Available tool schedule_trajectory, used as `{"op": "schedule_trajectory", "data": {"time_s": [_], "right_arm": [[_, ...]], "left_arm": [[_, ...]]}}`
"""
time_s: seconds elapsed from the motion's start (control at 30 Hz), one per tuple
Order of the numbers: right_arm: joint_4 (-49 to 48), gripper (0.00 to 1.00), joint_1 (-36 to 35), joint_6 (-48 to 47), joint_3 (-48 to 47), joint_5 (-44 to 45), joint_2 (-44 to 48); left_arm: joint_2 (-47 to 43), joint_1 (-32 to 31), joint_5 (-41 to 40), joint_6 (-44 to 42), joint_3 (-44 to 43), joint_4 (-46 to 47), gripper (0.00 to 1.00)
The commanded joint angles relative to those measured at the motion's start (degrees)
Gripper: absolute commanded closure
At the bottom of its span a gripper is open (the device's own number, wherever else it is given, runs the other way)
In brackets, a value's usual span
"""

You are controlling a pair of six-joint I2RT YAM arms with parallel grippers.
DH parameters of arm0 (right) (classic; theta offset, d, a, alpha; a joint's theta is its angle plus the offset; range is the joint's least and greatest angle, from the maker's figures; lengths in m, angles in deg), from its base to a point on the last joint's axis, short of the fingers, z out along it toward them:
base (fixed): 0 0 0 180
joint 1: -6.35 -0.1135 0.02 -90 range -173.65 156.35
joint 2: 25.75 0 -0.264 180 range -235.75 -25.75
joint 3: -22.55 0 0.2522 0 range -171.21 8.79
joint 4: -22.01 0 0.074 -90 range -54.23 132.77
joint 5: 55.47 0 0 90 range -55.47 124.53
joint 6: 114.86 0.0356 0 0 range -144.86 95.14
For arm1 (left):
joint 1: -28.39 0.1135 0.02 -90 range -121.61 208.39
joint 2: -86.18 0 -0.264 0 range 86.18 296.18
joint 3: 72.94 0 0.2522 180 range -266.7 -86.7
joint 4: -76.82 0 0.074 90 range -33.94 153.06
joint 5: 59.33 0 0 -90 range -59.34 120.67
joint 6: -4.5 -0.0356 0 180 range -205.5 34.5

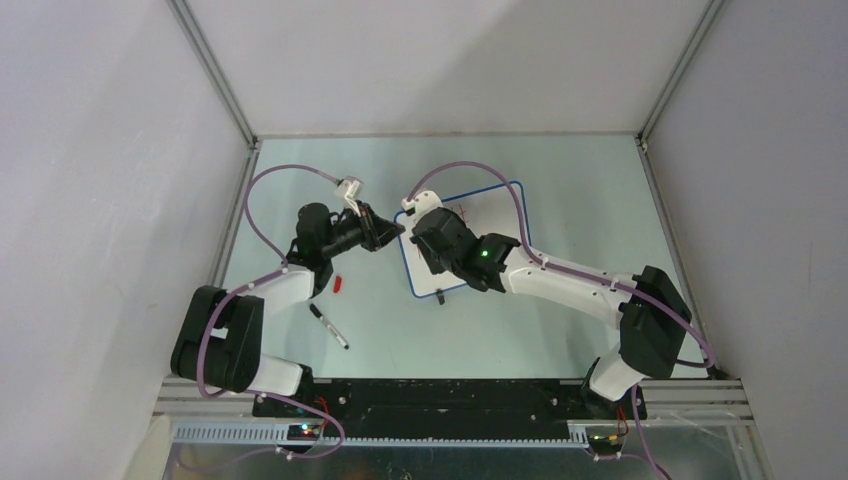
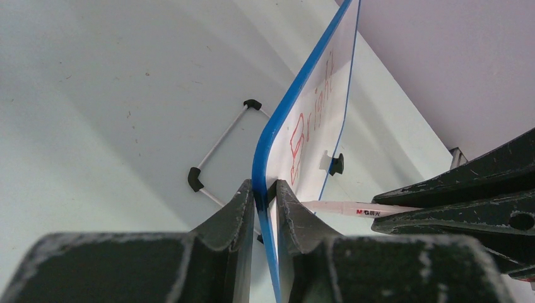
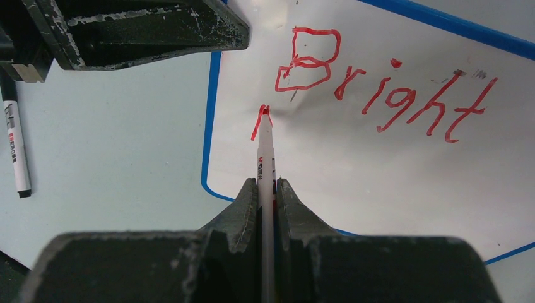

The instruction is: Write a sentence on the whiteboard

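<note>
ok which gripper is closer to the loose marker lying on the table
Left. The left gripper clamps the whiteboard's edge on the loose marker's side; the right gripper hangs farther in, over the board.

Blue-rimmed whiteboard (image 3: 378,177) with red "Bright" (image 3: 396,101)

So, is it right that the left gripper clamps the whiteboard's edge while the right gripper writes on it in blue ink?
Not quite: the ink is red, as the right wrist view shows in the sentence on the whiteboard. The left gripper does clamp the edge, and the right gripper writes with its marker.
</note>
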Motion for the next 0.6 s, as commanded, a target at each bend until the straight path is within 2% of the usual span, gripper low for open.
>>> {"op": "schedule_trajectory", "data": {"time_s": [0.0,0.57], "right_arm": [[-1.7,1.00,0.3,-0.9,-2.7,0.0,0.0],[-0.3,1.00,0.8,-0.5,-3.0,2.2,-0.6]], "left_arm": [[-1.6,-0.2,0.2,-1.7,-0.7,-0.4,0.80],[-1.5,-0.3,0.1,-1.8,-0.7,-0.5,0.80]]}}
